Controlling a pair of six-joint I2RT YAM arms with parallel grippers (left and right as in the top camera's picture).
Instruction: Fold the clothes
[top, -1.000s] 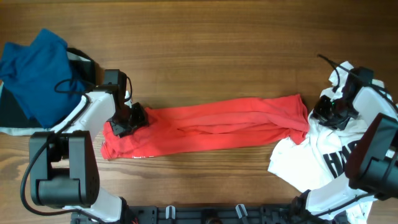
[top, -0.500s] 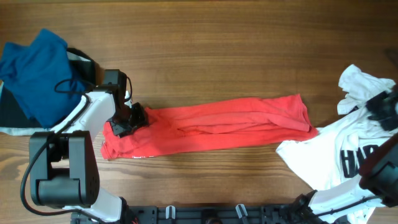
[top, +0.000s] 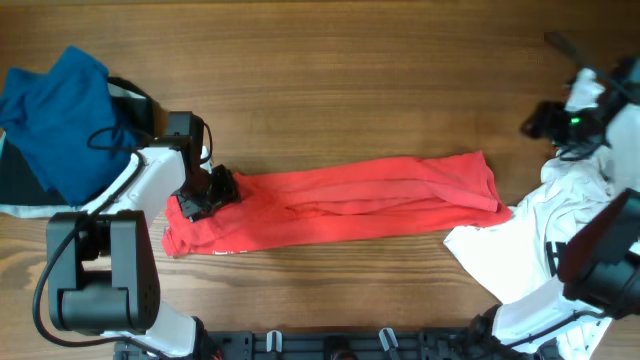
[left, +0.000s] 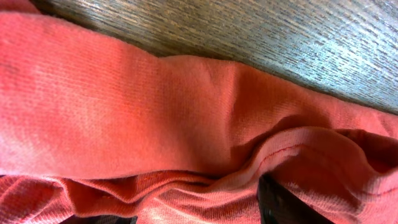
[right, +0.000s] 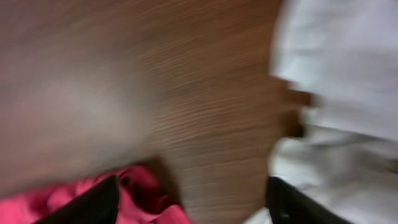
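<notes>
Overhead: left jaws rest part open on red shirt (top: 340, 205) end (right jaws parted, well away).

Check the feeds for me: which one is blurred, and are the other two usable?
Right wrist view: smeared throughout, the red shirt and white shirt only soft colour patches. Left wrist view: sharp, very close, the red shirt's knit weave readable. Overhead view: evenly lit and crisp, no glare on the table; only the right gripper looks slightly soft.
</notes>
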